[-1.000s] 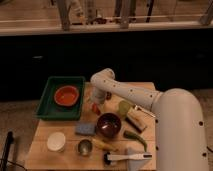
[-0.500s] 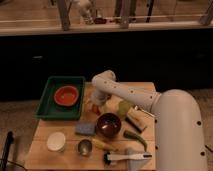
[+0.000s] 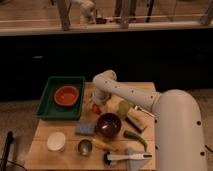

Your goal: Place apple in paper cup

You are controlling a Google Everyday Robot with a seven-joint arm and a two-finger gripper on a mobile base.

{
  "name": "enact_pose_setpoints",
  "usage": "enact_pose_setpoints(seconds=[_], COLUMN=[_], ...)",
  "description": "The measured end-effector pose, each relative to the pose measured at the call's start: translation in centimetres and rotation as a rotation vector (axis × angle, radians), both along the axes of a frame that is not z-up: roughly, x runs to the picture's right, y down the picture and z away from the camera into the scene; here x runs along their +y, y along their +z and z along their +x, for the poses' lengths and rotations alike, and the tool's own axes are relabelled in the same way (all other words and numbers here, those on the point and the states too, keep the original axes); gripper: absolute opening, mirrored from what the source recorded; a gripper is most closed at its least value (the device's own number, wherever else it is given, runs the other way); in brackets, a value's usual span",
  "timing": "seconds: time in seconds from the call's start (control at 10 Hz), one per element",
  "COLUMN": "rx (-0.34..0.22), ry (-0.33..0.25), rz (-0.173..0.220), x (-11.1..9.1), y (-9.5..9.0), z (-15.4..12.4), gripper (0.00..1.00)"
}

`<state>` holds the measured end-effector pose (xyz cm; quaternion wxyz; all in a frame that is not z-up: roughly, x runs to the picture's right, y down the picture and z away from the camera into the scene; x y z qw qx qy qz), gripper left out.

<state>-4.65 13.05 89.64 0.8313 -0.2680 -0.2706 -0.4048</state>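
Observation:
The apple is a small red-orange fruit on the wooden table, just right of the green tray. My gripper hangs from the white arm and sits right at the apple, partly covering it. The paper cup is a short white cup standing upright near the table's front left corner, well apart from the gripper. Whether the gripper touches the apple cannot be told.
A green tray holds a wide orange bowl. A dark maroon bowl, a blue sponge, a shiny metal cup, a green fruit, a green pepper and a white brush crowd the table.
The arm has shifted slightly to the right, and the things on the table have not visibly moved. A figure behind the glass at the back has shifted to the right.

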Motion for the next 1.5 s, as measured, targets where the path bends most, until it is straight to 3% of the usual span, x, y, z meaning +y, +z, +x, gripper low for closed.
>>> enact_pose_setpoints(seconds=[0.6, 0.8, 1.1, 1.5], rx=[0.009, -0.002, -0.035, -0.074], ry=[0.001, 0.004, -0.004, -0.033], rz=[0.036, 0.069, 0.106, 0.120], x=[-1.5, -2.8, -4.5, -5.3], y=[-0.9, -2.5, -4.4, -5.4], z=[0.8, 1.3, 1.2, 0.6], gripper=[0.24, 0.03, 0.00, 0.00])
